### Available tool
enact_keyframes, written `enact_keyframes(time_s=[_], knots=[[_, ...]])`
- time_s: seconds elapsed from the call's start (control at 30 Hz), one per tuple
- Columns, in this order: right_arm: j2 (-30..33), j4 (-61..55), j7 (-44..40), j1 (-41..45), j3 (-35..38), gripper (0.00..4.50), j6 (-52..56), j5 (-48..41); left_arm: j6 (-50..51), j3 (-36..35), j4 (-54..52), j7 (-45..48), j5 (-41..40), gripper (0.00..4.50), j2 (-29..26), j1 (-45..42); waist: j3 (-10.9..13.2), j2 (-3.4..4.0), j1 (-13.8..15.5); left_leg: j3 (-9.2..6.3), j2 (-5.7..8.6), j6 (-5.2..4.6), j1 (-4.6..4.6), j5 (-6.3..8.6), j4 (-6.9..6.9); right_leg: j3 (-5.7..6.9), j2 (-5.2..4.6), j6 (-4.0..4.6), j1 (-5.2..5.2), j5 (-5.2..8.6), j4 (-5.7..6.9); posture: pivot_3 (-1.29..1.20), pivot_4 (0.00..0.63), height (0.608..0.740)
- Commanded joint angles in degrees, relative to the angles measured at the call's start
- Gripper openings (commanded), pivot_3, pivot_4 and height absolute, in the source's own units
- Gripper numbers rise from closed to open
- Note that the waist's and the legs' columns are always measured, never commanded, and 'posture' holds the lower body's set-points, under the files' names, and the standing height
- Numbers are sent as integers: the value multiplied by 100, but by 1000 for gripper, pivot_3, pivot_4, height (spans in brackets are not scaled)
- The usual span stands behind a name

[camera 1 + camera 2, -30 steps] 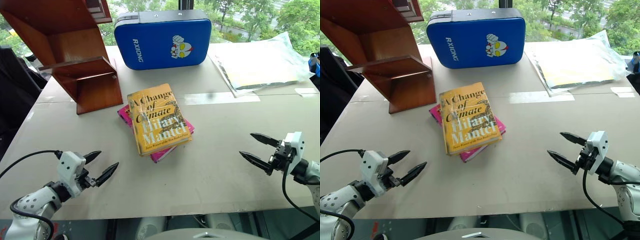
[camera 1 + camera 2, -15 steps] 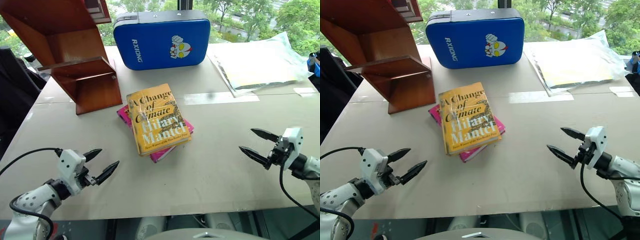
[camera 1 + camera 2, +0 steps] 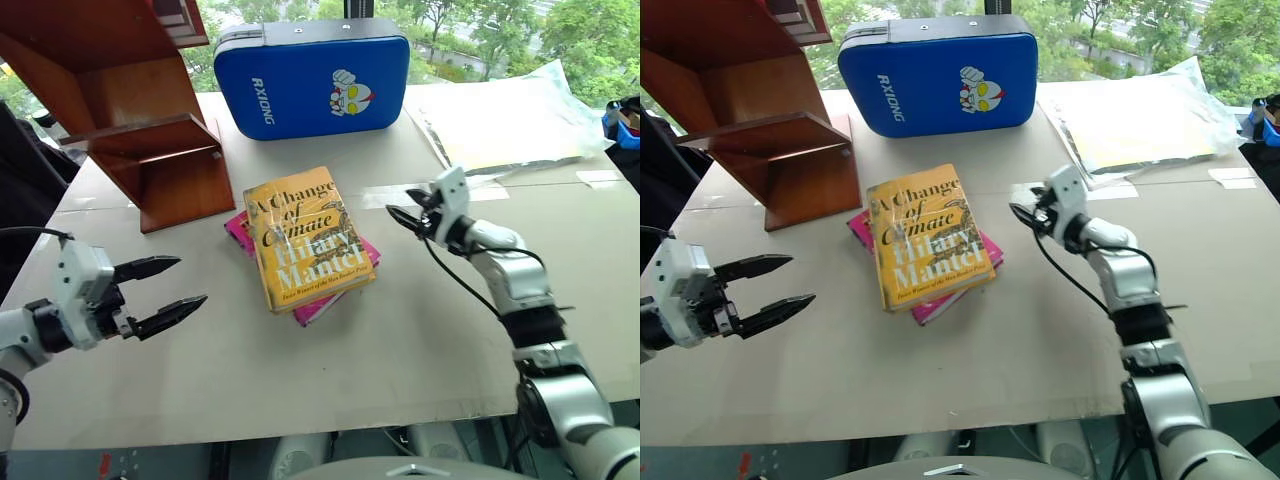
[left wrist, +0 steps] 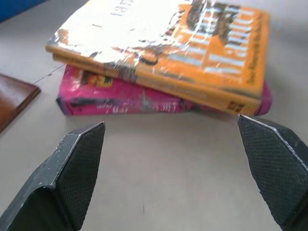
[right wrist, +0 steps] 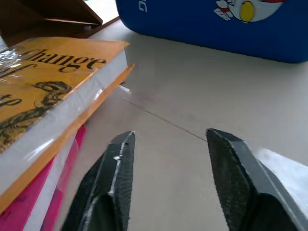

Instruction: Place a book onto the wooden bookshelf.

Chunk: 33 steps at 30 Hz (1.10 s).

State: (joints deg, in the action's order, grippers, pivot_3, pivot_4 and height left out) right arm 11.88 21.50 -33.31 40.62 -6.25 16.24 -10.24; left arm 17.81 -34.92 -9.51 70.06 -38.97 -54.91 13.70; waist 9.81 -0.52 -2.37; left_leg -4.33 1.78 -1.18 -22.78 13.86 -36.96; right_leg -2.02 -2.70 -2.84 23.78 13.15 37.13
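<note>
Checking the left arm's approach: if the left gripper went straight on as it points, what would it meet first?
Probably the pink book under the yellow book; the open left gripper is well above its edge but slants down towards it.

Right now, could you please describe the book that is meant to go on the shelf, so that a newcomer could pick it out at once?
Start at the wooden bookshelf at the far left of the table; just right of its base lie two stacked books. The book you want is the upper one, flat and face up. It is the thick yellow-orange hardback titled "A Change of Climate", unlike the thinner pink book beneath it.
</note>
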Motion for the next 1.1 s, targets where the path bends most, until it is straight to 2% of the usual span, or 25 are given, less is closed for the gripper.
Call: enact_keyframes(time_s=[0.03,0.1,0.23,0.4,0.67,1.1], knots=[[-277,687,41,523,-155,919,-376,254,194,-541,-193,254,-168,4500,-263,78,0,0,-3,0,0,1,0,0,4,0,0,0,3,0,0,0,150,740],[-447,1165,49,805,-238,37,-538,395,347,-800,-252,397,-184,4500,-377,210,1,-1,-15,0,0,5,0,-1,13,-1,0,0,8,0,0,0,150,740],[-745,1703,-71,1150,-242,37,-798,455,618,-1326,-373,686,-138,4500,-539,532,1,-1,-25,-1,0,15,2,-5,33,-3,2,2,16,0,0,0,150,740],[-937,1679,-357,1189,-332,37,-892,492,705,-1658,-376,782,1,4500,-524,693,1,0,-25,-4,-1,24,3,-9,48,-2,1,2,26,0,0,0,150,740],[-1226,974,-680,914,-725,37,-571,571,609,-1595,-329,843,133,4500,-384,745,1,0,-42,-10,-4,37,3,-17,48,1,0,7,29,-3,9,0,150,740],[-1214,476,-745,793,-772,37,-207,532,512,-1514,-134,983,173,4500,-154,844,0,-4,-66,-17,-6,54,9,-27,48,4,1,17,38,-5,43,0,150,740]])
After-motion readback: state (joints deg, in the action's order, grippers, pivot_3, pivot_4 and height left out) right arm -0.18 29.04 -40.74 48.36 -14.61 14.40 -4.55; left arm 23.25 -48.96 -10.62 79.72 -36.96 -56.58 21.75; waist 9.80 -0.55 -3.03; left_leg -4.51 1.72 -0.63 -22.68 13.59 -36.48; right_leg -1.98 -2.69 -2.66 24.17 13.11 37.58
